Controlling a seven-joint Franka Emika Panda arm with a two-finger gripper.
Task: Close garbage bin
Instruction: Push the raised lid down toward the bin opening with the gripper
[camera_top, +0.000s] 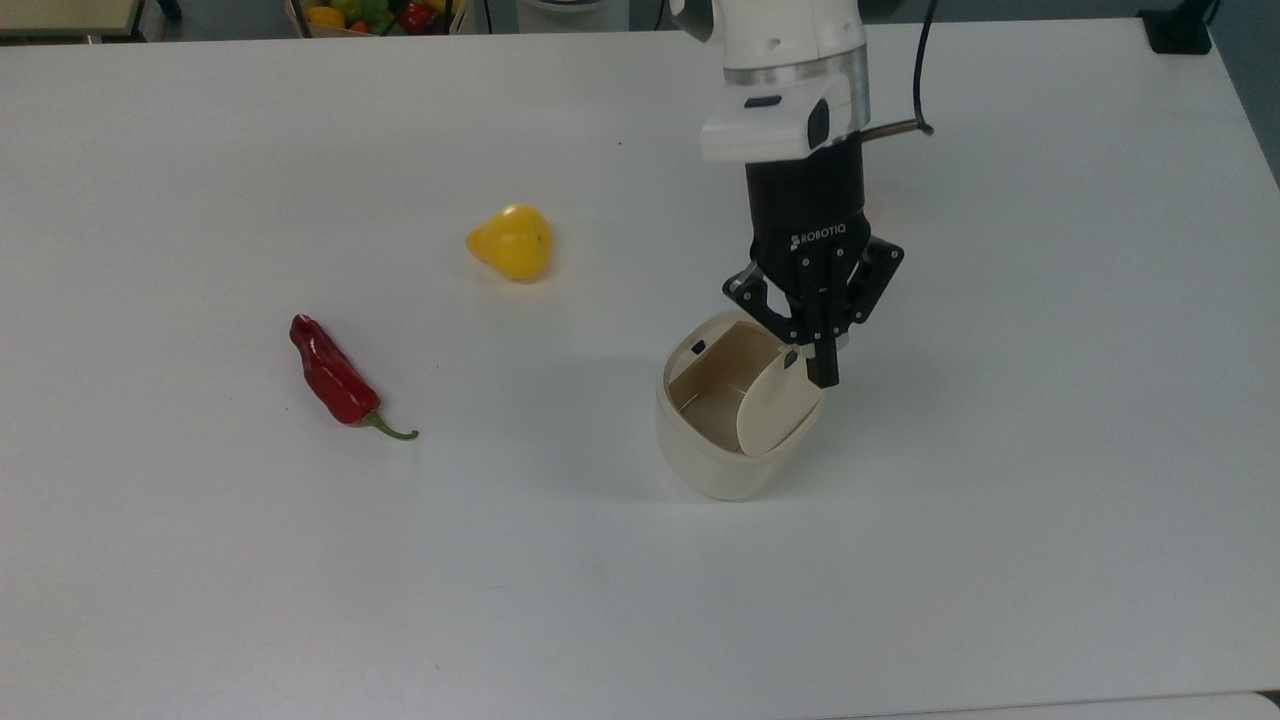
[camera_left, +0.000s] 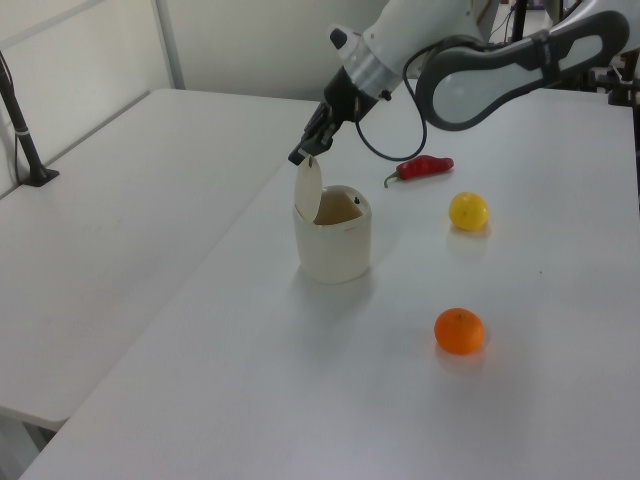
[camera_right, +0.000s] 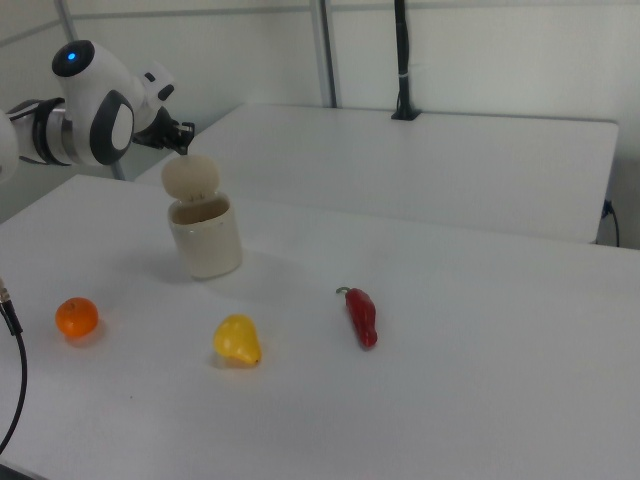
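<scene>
The cream garbage bin (camera_top: 715, 455) stands open on the white table, its round lid (camera_top: 775, 405) hinged upright on the top view's right side. The bin (camera_left: 333, 245) and the raised lid (camera_left: 308, 188) are also seen from the left view, and the bin (camera_right: 206, 242) with its lid (camera_right: 190, 176) from the right view. My gripper (camera_top: 822, 375) is shut with nothing in it, its tip at the lid's upper edge by the small black mark. From the left view the gripper (camera_left: 298, 157) hangs just above the lid's top. Contact cannot be told.
A yellow pear-shaped fruit (camera_top: 511, 241) and a red chili pepper (camera_top: 333, 376) lie to the top view's left of the bin. An orange (camera_left: 459, 331) sits near the left view's front. A crate of produce (camera_top: 370, 14) stands beyond the table's far edge.
</scene>
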